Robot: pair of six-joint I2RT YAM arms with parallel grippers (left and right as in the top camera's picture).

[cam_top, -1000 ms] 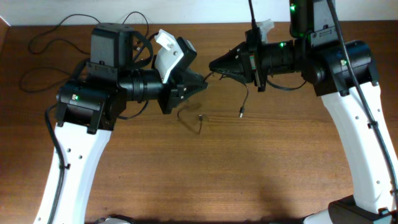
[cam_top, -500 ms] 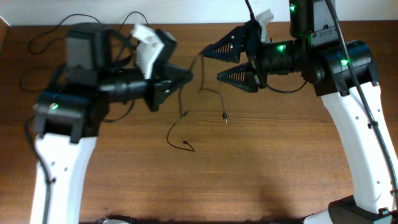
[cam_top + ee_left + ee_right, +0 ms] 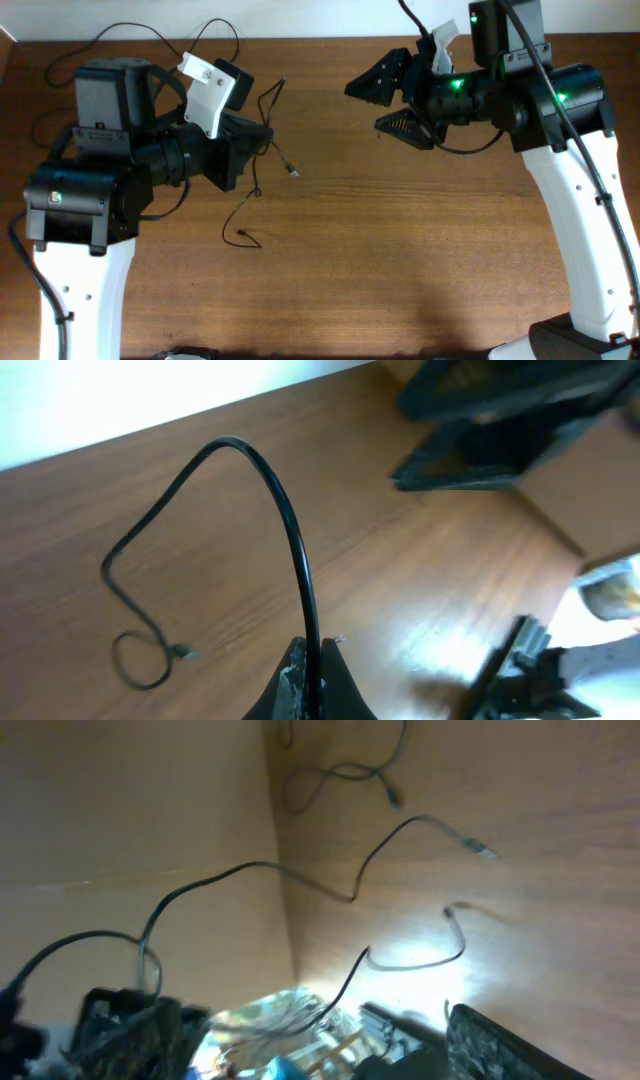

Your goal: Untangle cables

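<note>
Wooden worktop [image 3: 400, 250] | pinching cable [image 3: 297, 550] in left jaws | holding right jaws spread, empty | drawing gently away, watching trailing plug [image 3: 183, 652], avoiding sudden jerking

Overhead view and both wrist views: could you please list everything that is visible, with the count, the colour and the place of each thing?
Table: one, brown wood, under everything.
Cables: thin, black; count unclear because they overlap; one strand is pinched in the left gripper, loose ends trail over the table in front of it; more loops lie near the far edge by the left arm.
Plugs: at least two, small, at loose cable ends.
Arm wiring: thick, black, along the arms.
Arms: two, white and black, at the left and right sides.
Grippers: two, black; the left gripper shut on a cable, the right gripper open and empty.
</note>
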